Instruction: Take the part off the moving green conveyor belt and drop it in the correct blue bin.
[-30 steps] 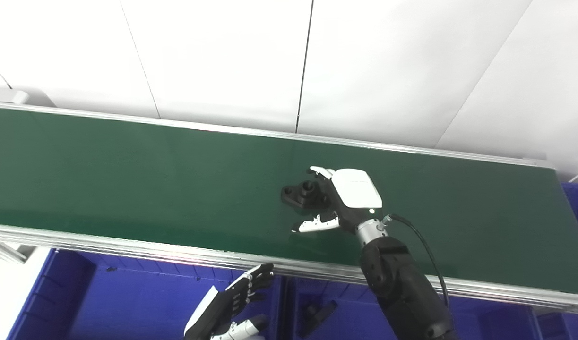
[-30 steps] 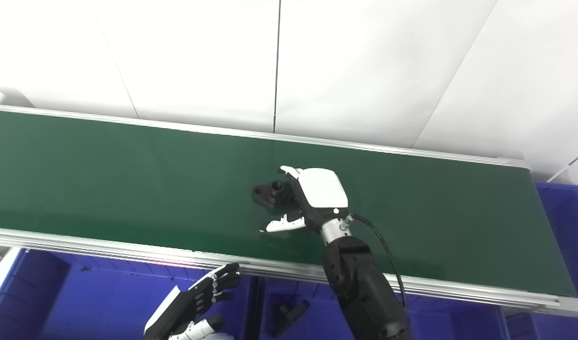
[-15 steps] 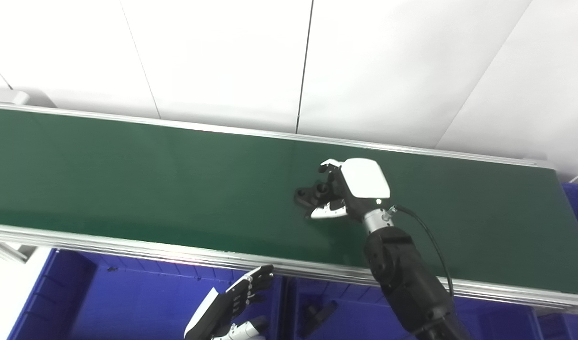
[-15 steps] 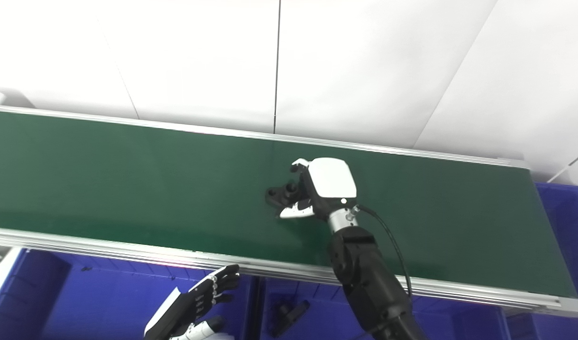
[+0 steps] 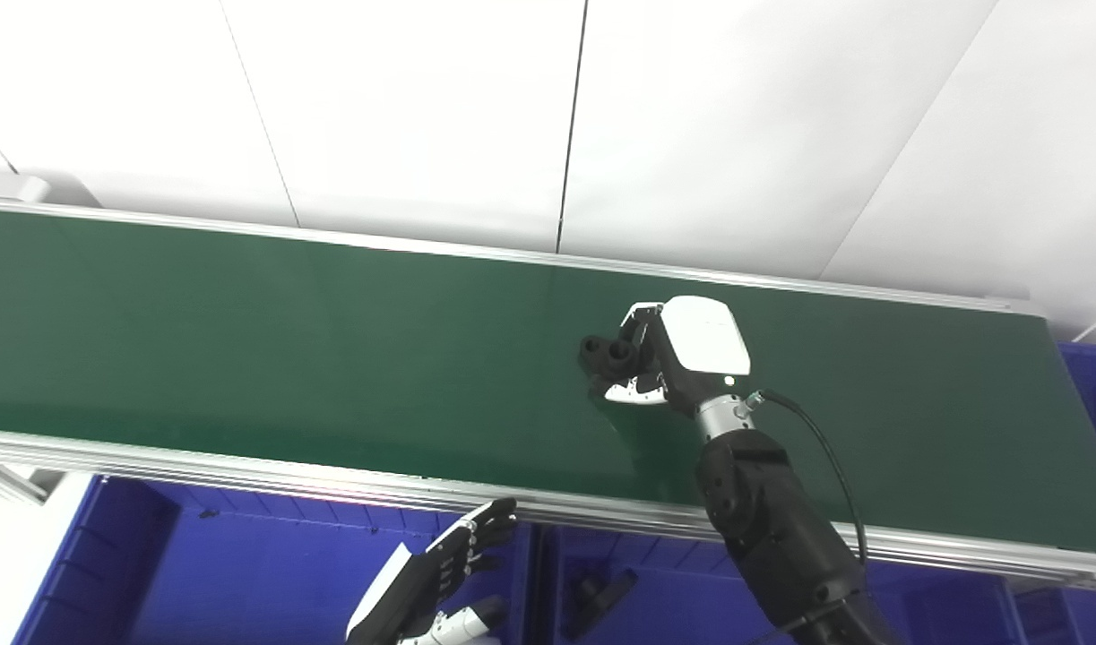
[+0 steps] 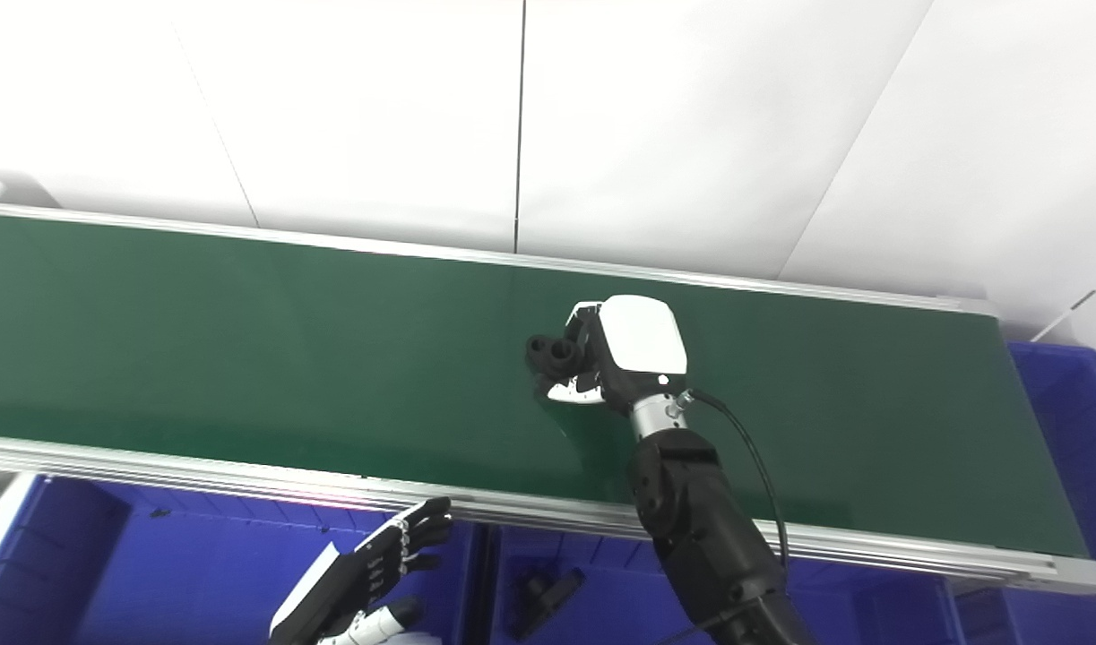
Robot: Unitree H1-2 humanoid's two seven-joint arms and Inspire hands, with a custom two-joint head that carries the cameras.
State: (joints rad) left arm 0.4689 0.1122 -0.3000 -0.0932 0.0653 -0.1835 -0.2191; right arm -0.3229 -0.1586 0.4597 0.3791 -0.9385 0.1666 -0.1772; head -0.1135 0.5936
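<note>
Right robot hand (image 5: pixel 673 354) sits over the green conveyor belt (image 5: pixel 243 340), fingers closed around the black part (image 5: pixel 608 353). Part juts out from the hand toward the picture's left. It looks tipped up rather than flat on the belt; whether it is fully clear of the surface cannot be told, though a dark shadow sits just beneath it.

Left robot hand (image 5: pixel 431 582) waits low, in front of the belt's near rail, above the blue bin (image 5: pixel 153 573) on the left. Fingers spread, holding nothing.

Next bin (image 6: pixel 601 560) to the right, below the belt edge, already contains a black piece (image 6: pixel 548 598). Another blue bin (image 6: pixel 1067 403) shows past the belt's right end; contents not visible.

Progress, as judged: the pick is made or nearly so, grasp looks secure. Left to do: lift clear, carry the part back over the near rail, pick the matching bin, release. The black piece already lying in the middle bin may hint at the destination, but its shape is too small to match with confidence.
</note>
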